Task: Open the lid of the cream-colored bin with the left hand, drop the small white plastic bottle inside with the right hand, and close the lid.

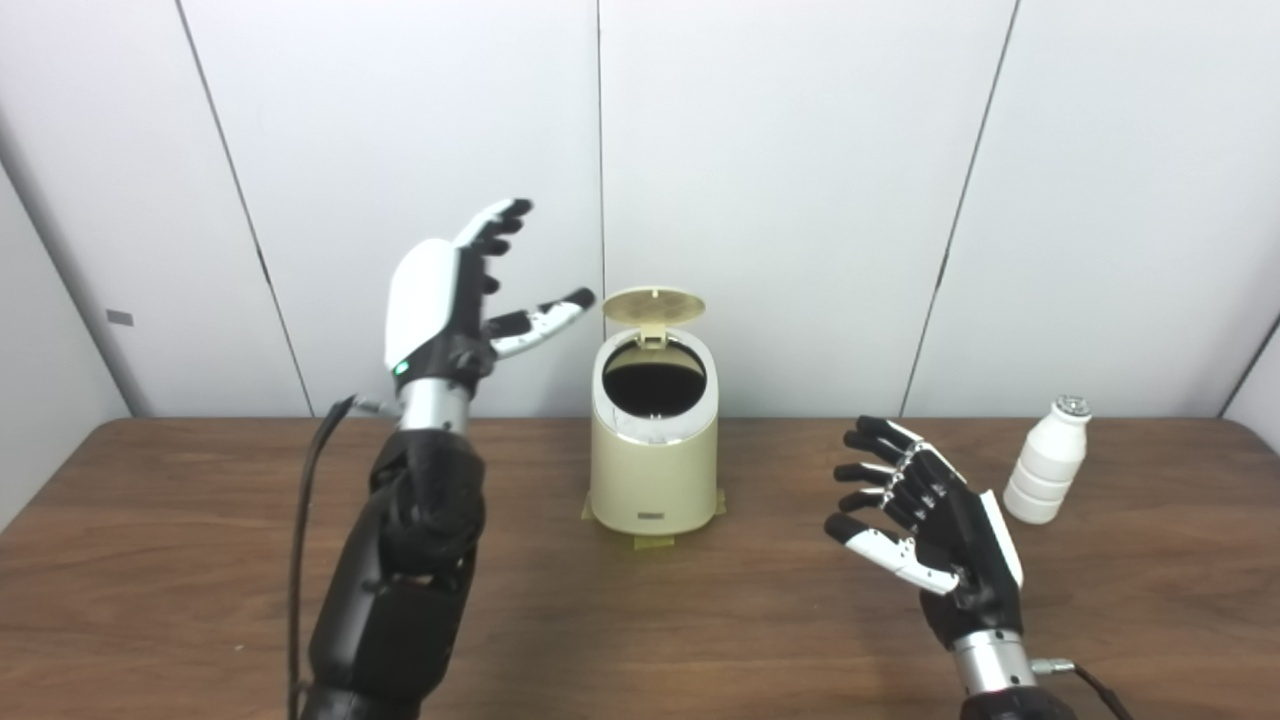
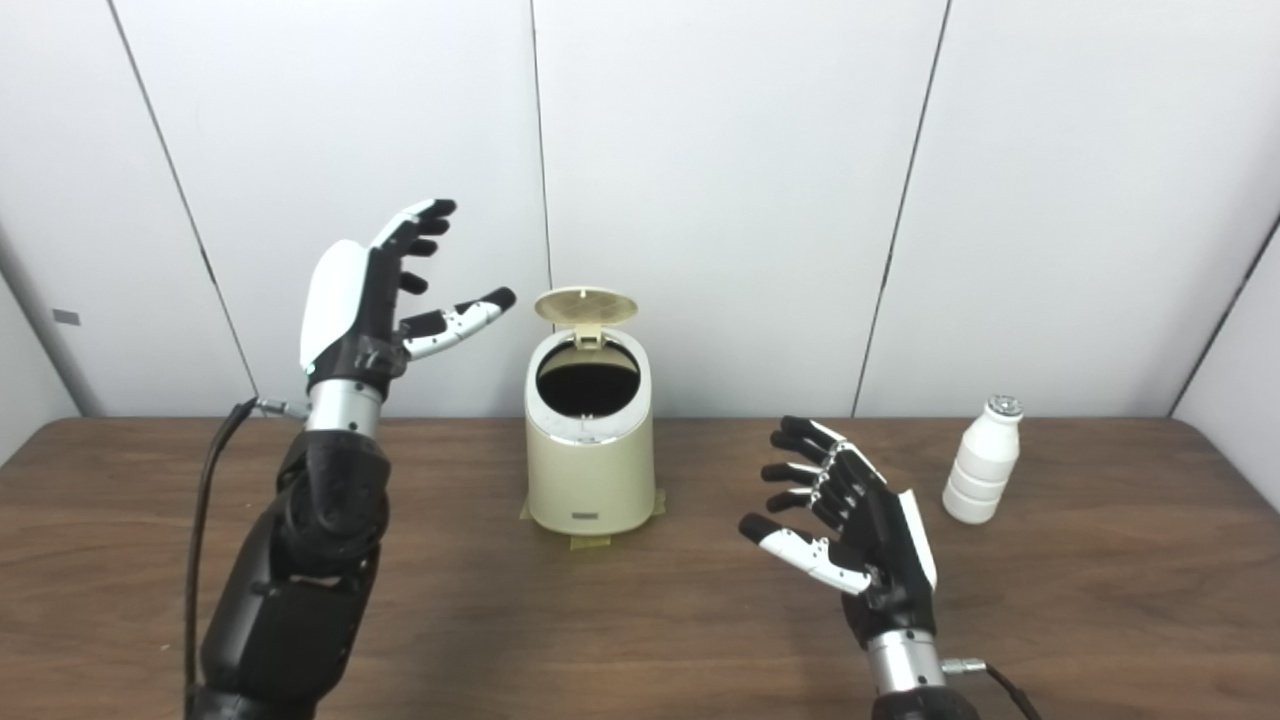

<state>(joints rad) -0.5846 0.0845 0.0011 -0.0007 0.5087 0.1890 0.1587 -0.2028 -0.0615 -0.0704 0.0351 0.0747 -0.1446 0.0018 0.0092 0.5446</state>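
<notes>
The cream-colored bin (image 1: pixel 652 470) stands mid-table with its lid (image 1: pixel 653 305) tipped up and its dark inside showing. My left hand (image 1: pixel 450 300) is open and raised to the left of the lid, its thumb pointing toward the lid but apart from it. The small white plastic bottle (image 1: pixel 1047 462) stands upright at the right of the table. My right hand (image 1: pixel 925 520) is open and empty, low over the table between the bin and the bottle, to the left of the bottle. In the right eye view the bin (image 2: pixel 590 455) and bottle (image 2: pixel 982 462) show the same.
The brown wooden table (image 1: pixel 640 640) runs the width of the view, with white wall panels behind it. Tape strips (image 1: pixel 655 542) show at the bin's base. A black cable (image 1: pixel 300 560) hangs along my left arm.
</notes>
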